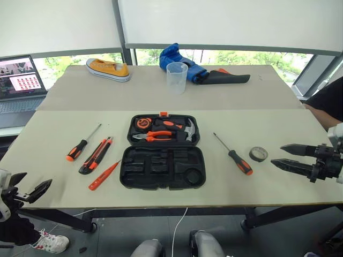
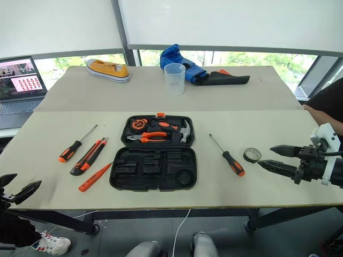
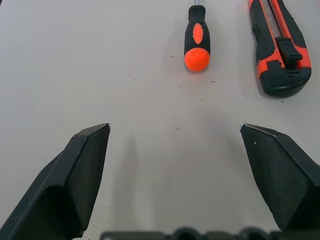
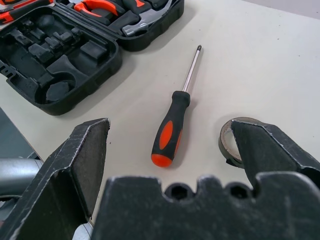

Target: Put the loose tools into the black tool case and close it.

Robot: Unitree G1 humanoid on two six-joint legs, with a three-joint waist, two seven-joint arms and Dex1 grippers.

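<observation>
Both grippers stand spread and empty: the left gripper well left of the black tool case, the right gripper well right of it. Left of the case (lid open) lie a screwdriver, utility knife and tester screwdriver; right of it, another screwdriver and the tape roll.

Bright, even daylight from the windows behind the table; the blinds above are blown out near white. Shadows are soft and short: a faint one under the black tool case, a pale streak below the left gripper on the tabletop. No glare on the tools. Head views sharp, slight bowing at edges. Wrist views: fingers sharp, tabletop crisp.
</observation>
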